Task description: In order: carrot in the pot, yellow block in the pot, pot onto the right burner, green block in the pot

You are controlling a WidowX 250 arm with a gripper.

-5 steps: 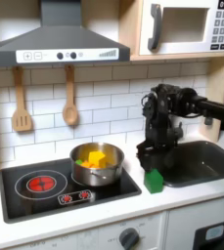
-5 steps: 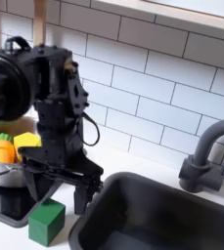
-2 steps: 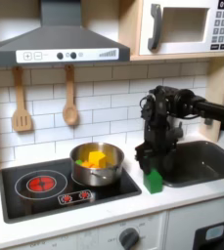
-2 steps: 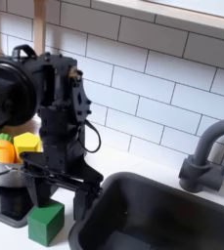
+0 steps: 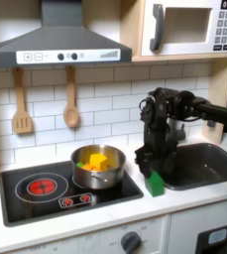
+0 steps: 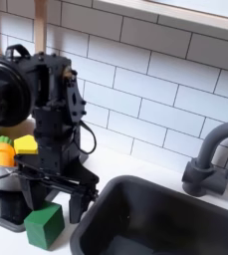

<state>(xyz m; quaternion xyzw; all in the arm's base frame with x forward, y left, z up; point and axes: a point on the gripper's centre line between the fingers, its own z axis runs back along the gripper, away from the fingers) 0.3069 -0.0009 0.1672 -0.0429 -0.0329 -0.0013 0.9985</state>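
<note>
The steel pot (image 5: 98,171) stands on the stove burner at the first exterior view's right. In it lie the orange carrot (image 6: 0,153) with its green top and the yellow block (image 6: 26,145). The green block (image 6: 44,226) rests on the white counter between the stove and the sink, and it also shows as the green block (image 5: 156,184) in the first exterior view. My gripper (image 6: 54,199) hangs open just above that block, one black finger touching its top back edge and the other off to its right. In the first exterior view the gripper (image 5: 150,165) points down beside the pot.
A dark sink (image 6: 165,224) with a grey faucet (image 6: 207,157) lies at the second exterior view's right. The stove's other burner (image 5: 41,186) glows red. Wooden utensils (image 5: 22,107) hang on the tiled wall under a range hood (image 5: 60,45); a microwave (image 5: 189,28) sits above.
My gripper has barely moved and is still just above the green block. The pot and its contents have not moved.
</note>
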